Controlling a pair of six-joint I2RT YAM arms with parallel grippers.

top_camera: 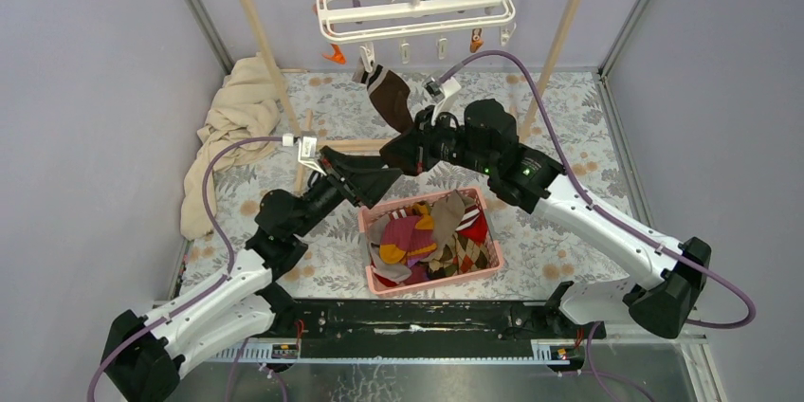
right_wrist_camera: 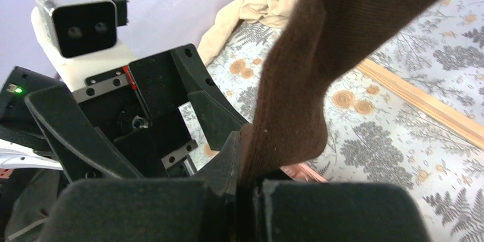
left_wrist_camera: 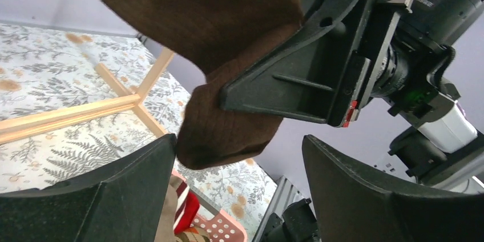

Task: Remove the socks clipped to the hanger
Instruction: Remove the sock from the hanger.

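The white hanger [top_camera: 417, 9] hangs from the top rail with small orange and white clips under it. One brown sock [top_camera: 389, 94] is still clipped to it and hangs down. My right gripper [top_camera: 406, 151] is shut on the sock's lower end; the right wrist view shows the sock [right_wrist_camera: 319, 71] pinched between my right gripper's [right_wrist_camera: 251, 188] fingers. My left gripper [top_camera: 365, 179] is open right below and beside it. In the left wrist view the sock's toe [left_wrist_camera: 228, 133] hangs between my left gripper's [left_wrist_camera: 240, 159] spread fingertips. Several mixed socks [top_camera: 427, 236] lie in the basket.
A pink basket [top_camera: 436, 279] stands on the floral table below both grippers. A beige cloth [top_camera: 232, 127] is heaped at the left by the wooden frame's leg [top_camera: 256, 23]. A wooden crossbar [top_camera: 365, 144] runs along the table behind the grippers. Grey walls close in both sides.
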